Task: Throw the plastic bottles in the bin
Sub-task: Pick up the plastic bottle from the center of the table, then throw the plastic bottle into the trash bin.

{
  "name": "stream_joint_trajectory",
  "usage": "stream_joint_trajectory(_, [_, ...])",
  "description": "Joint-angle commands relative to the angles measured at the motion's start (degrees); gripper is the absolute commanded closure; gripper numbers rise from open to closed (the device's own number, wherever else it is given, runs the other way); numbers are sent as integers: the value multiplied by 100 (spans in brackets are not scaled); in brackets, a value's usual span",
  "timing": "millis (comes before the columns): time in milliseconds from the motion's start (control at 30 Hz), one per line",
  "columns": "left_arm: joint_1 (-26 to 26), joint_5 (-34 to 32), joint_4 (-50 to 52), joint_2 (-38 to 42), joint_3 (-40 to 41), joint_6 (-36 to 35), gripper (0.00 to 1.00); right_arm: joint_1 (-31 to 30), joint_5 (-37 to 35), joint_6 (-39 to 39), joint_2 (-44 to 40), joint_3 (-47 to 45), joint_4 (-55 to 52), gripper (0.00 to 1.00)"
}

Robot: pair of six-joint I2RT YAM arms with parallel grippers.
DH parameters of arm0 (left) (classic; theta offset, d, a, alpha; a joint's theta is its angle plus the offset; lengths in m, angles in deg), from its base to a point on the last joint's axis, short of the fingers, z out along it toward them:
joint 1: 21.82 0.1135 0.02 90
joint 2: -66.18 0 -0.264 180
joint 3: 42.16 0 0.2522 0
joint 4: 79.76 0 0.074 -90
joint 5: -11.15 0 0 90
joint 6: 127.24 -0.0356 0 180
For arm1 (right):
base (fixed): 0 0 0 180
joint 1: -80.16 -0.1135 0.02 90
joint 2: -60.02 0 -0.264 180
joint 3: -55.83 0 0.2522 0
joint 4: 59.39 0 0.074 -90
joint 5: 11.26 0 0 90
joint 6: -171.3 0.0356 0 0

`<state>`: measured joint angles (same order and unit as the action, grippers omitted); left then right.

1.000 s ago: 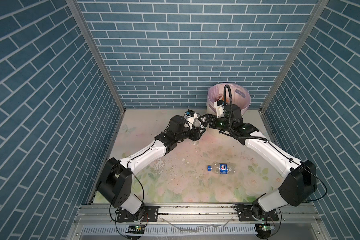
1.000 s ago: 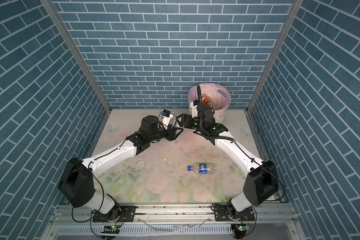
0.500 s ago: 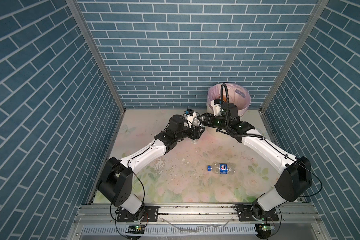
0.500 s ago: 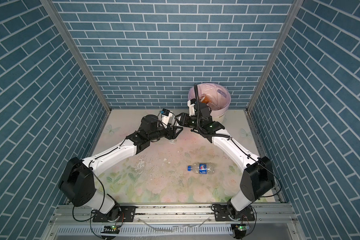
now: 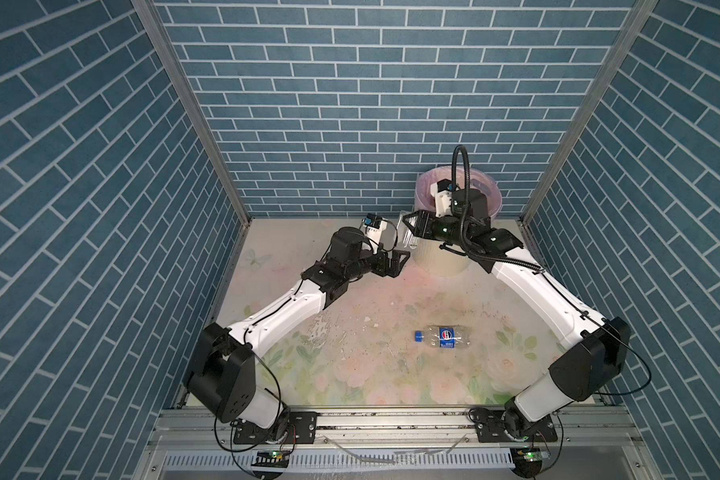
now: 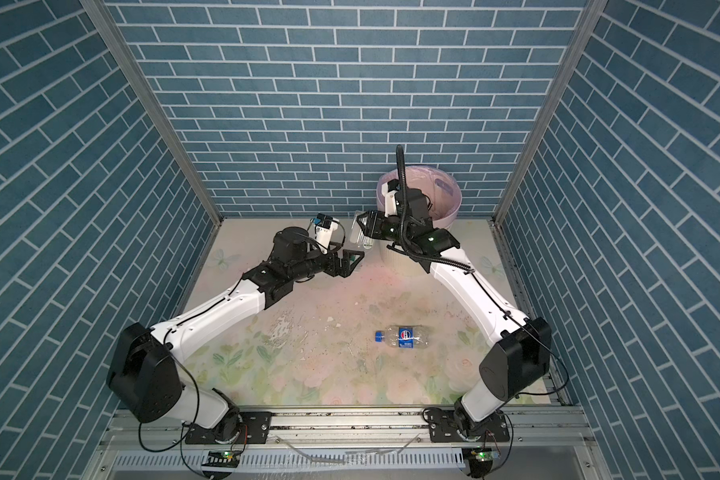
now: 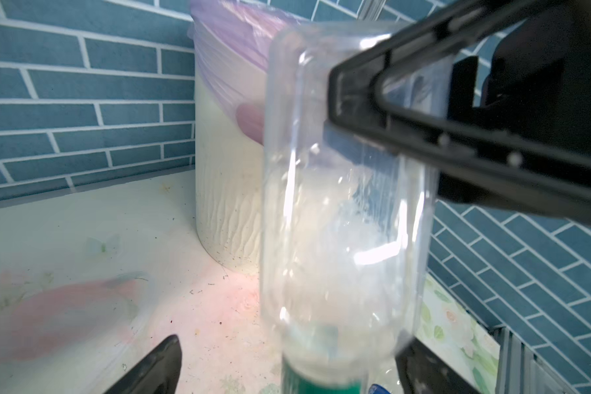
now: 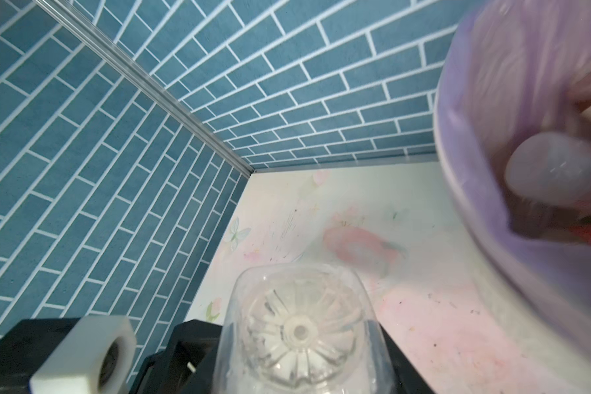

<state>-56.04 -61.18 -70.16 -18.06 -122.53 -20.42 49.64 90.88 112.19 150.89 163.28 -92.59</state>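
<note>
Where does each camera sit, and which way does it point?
Top views: high at the front, looking down toward the back wall; left arm and right arm, the bin, a blue-labelled bottle on the table.
Left wrist: on the left arm, facing the bin's side; the open left pincer flanks the clear bottle.
Right wrist: on the right arm, facing the bin's mouth past the bottle's base; the right pincer grips it.
Shared: both wrist views show the clear bottle and bin.

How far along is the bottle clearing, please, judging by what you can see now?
Done: blurred shapes inside the bin look like bottles already dropped. In hand: the right gripper is shut on a clear bottle beside the bin, the left gripper open around its green cap. Left: a blue-labelled bottle lying on the table.
</note>
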Motion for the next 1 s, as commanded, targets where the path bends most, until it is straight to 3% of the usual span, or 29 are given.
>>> stream_joint_trajectory(0, [57, -107, 364, 271, -149, -210, 1, 187, -602, -740, -33, 829, -628, 69])
stream_joint_trajectory(200, [55, -5, 591, 298, -674, -345, 1, 367, -1926, -1803, -202, 2135, -1133, 69])
stream_joint_trajectory(433, [21, 120, 529, 84, -969, -344, 1, 454, -3228, -2901, -588, 2745, -549, 72])
stream_joint_trajectory(633, [20, 149, 457, -143, -1020, -320, 1, 706, -3243, -2918, -197, 2845, -400, 73])
stream_joint_trajectory(800, [20, 158, 417, -263, -990, -276, 1, 999, -2957, -2474, 1007, 2942, -774, 73])
stream_joint_trajectory(867, [20, 174, 429, -276, -966, -256, 1, 1065, -2837, -2354, 1553, 3398, -1180, 67])
stream_joint_trajectory(967, [20, 185, 524, -268, -920, -266, 1, 1066, -2848, -2329, 1912, 4140, -1693, 42])
